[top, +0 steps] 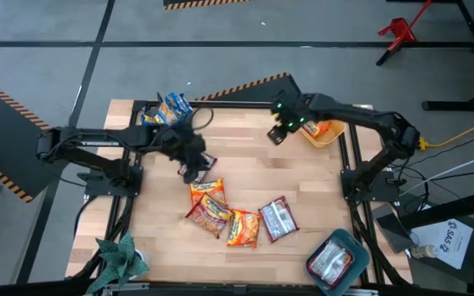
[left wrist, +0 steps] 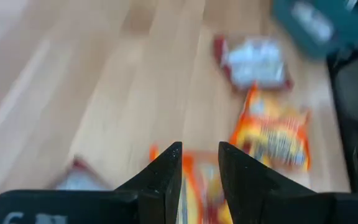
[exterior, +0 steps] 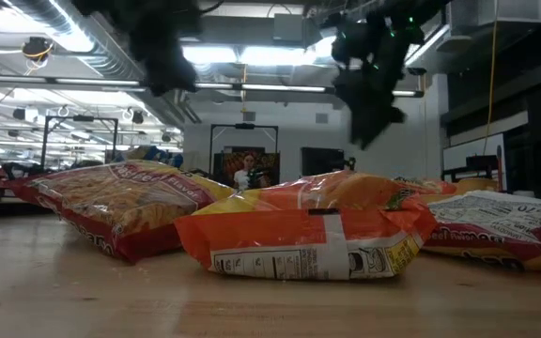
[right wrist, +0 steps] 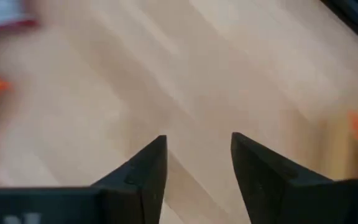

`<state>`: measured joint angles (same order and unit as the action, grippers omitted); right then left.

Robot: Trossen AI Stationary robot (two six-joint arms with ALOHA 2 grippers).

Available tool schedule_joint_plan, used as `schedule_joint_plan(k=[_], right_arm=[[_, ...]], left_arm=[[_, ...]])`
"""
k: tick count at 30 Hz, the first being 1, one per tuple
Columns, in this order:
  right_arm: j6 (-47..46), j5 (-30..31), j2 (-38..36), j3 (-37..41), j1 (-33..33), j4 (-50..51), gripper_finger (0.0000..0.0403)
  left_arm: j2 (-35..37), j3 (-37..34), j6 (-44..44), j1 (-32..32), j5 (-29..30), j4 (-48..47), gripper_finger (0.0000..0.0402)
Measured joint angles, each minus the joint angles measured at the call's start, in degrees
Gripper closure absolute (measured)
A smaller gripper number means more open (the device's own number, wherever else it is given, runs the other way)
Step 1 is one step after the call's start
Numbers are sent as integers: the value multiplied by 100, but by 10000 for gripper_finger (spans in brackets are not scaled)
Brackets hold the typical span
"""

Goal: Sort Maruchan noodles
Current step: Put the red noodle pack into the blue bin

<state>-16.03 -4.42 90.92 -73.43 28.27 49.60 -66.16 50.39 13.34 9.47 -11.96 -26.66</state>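
Three orange-and-yellow Maruchan packets (top: 206,191), (top: 208,214), (top: 243,228) and two silver-grey packets (top: 278,218) lie flat on the wooden table near its middle. My left gripper (top: 194,170) hangs open above the farthest orange packet (left wrist: 197,186), which shows between and below its fingertips (left wrist: 201,155). It is well clear of the table in the low view (exterior: 162,66). My right gripper (top: 278,133) is open over bare wood (right wrist: 197,149), beside the yellow bin (top: 323,131), and is also raised (exterior: 369,103).
A grey bin (top: 167,111) at the far left corner holds blue-and-yellow packets. The teal bin (top: 336,259) at the near right corner holds a silver-grey packet. A green crumpled thing (top: 122,256) lies at the near left corner. Bare wood lies between the two grippers.
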Motion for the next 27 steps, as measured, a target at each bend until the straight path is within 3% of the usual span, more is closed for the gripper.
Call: schedule_joint_plan(k=[3, 7, 14, 20, 27], right_arm=[[150, 29, 134, 2, -714, -858, 233], [495, -93, 401, 4, -1542, -2193, 233], [433, -749, 1129, 4, -2323, -3802, 222], [277, -1193, 1826, 6, -2844, -4607, 160], [-163, -534, 2302, 11, -3252, -5196, 113]], left_arm=[[129, -1, 74, -359, 206, -874, 302], [132, -2, 383, -1047, 235, -1248, 302], [128, -2, 1515, -2195, 905, -901, 302], [-132, -4, 2297, -3424, 1847, -330, 302], [-1037, -4, 2498, -4398, 2830, -158, 302]])
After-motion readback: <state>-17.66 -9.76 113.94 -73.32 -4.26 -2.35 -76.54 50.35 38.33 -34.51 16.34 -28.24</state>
